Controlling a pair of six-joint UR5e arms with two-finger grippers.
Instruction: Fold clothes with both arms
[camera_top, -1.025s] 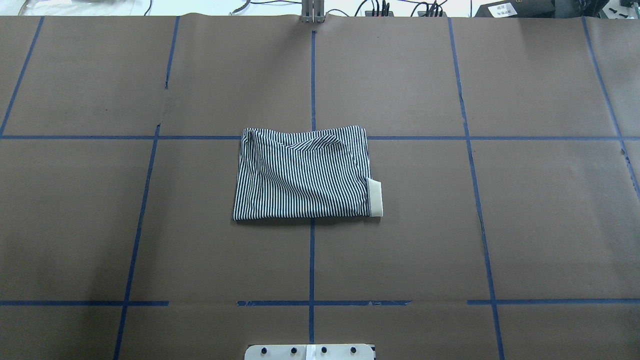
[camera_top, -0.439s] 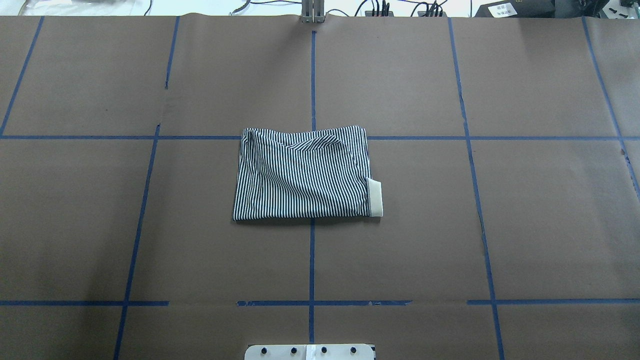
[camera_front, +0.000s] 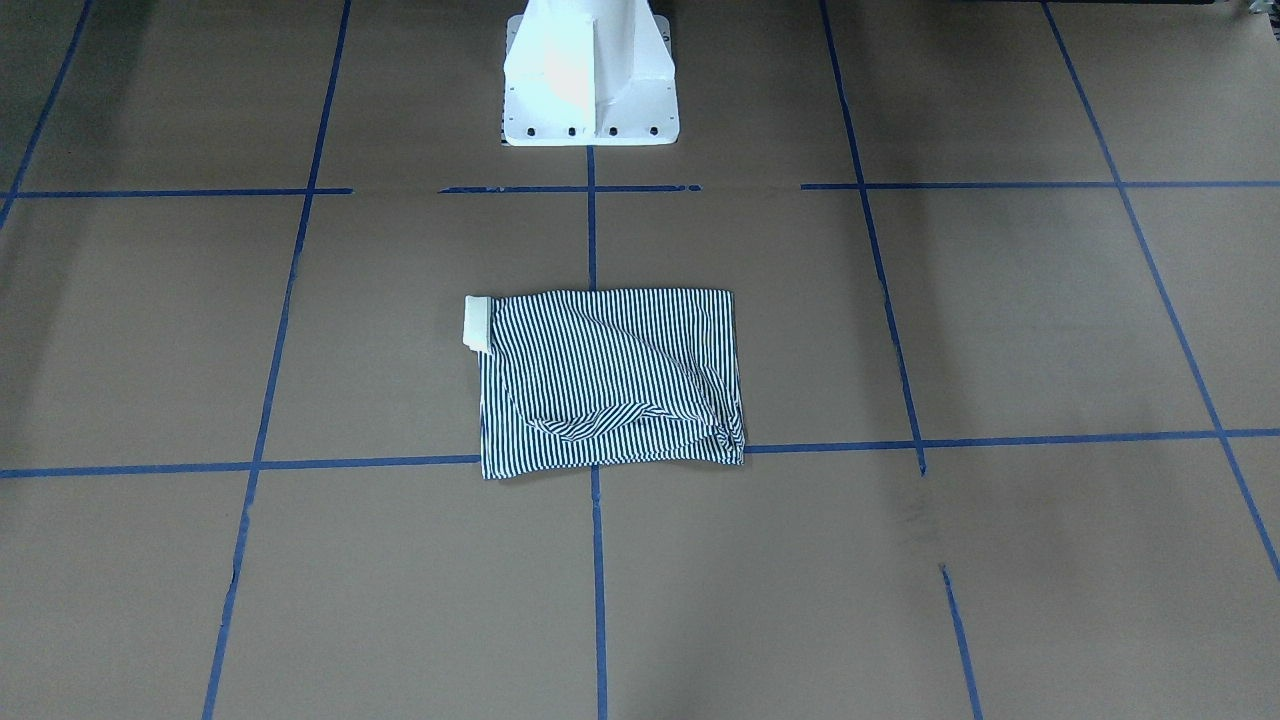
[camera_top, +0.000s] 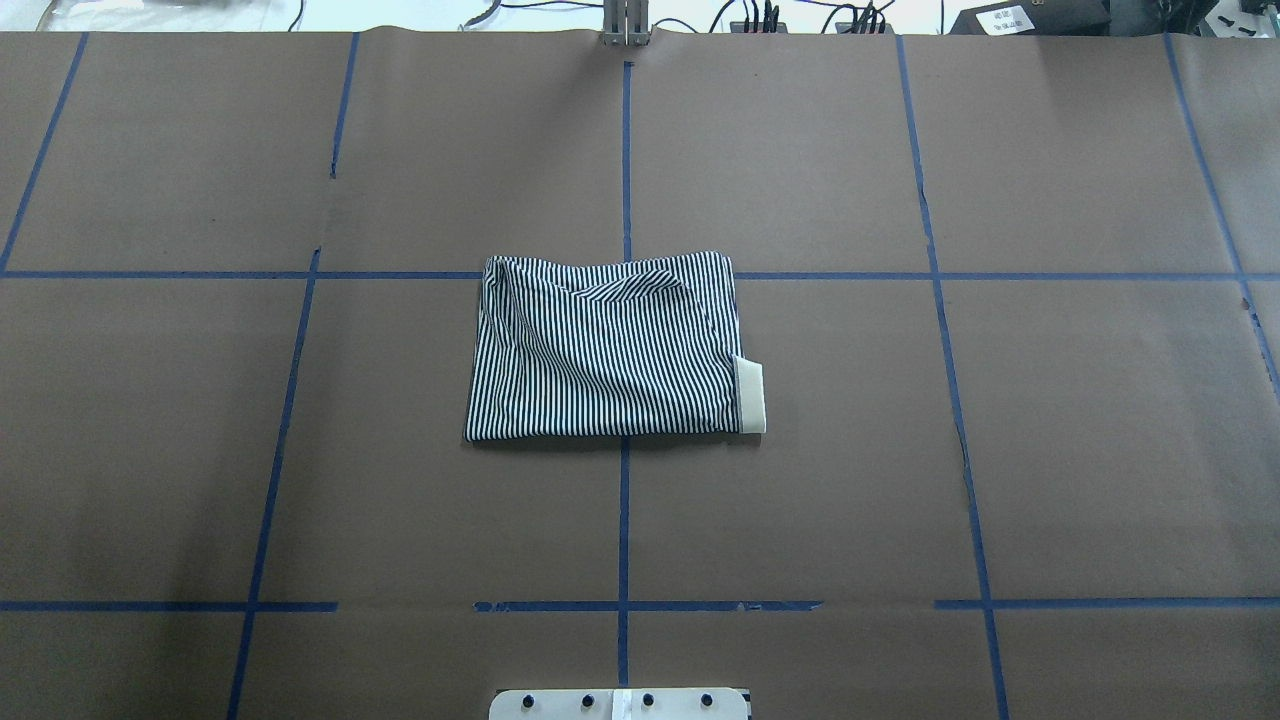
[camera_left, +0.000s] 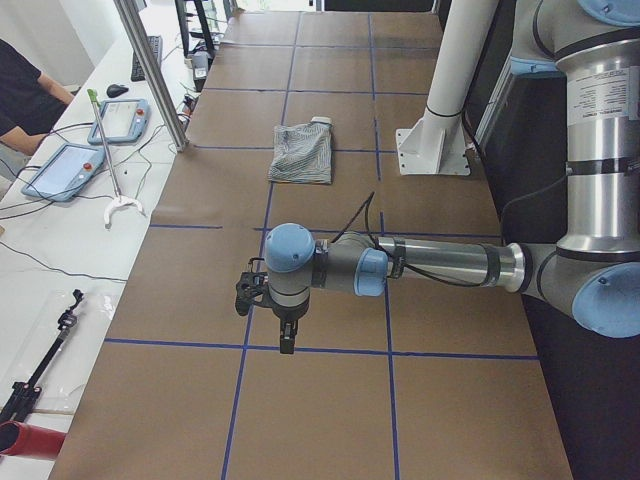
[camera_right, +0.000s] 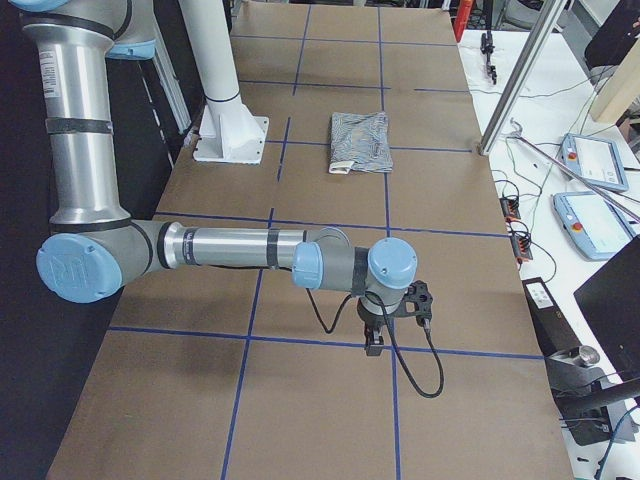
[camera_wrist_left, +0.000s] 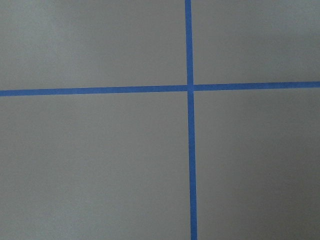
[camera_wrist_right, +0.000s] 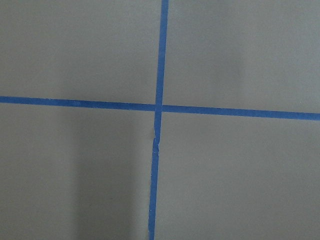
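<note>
Nothing moved; shirt (camera_top: 610, 350) lies on blue-taped paper (camera_top: 1080, 440).

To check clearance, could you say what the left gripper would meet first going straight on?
The left gripper points down; it would likely meet bare table paper near a blue tape cross.

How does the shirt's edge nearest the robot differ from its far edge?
The near edge lies straight and flat; the far edge is wavy, with a diagonal rumple beside it. The cream collar pokes out at the near edge's end, not the far edge's. Both show the same thin stripes.
</note>
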